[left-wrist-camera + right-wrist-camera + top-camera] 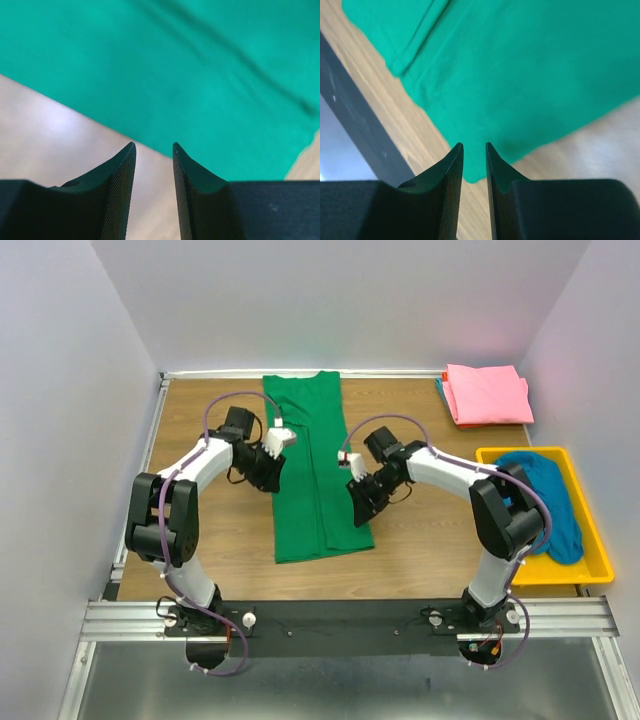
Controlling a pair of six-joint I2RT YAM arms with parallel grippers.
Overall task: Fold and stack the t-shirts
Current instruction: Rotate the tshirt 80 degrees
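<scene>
We judge the step in hand to be the crosswise fold of the green t-shirt (305,440), which lies on the worktop (220,560) as a long narrow strip with its sides already turned in.

To do it well, we would take both long edges level with each other and catch every layer in each pinch. We would then lift and carry both sides at one pace, so the fold line falls square across the strip and not skewed.

The left tool (154,145) sits at the strip's left edge. Its jaws are parted with only bare wood between them, so it grasps nothing. The right tool (474,145) sits over the right edge, nearer the bottom of the top view. Its jaws are narrowly parted with a corner of green cloth showing in the gap. That cloth is not pinched.

In the top view the strip's long axis runs from top centre, at the worktop's far edge, down to lower centre, leaning slightly to the left at the top. We cannot tell which end carries the collar.

The pink t-shirt (487,393) lies folded in the upper right. The teal-blue t-shirt (560,520) is heaped unfolded in the yellow tray (595,570) at the right.
</scene>
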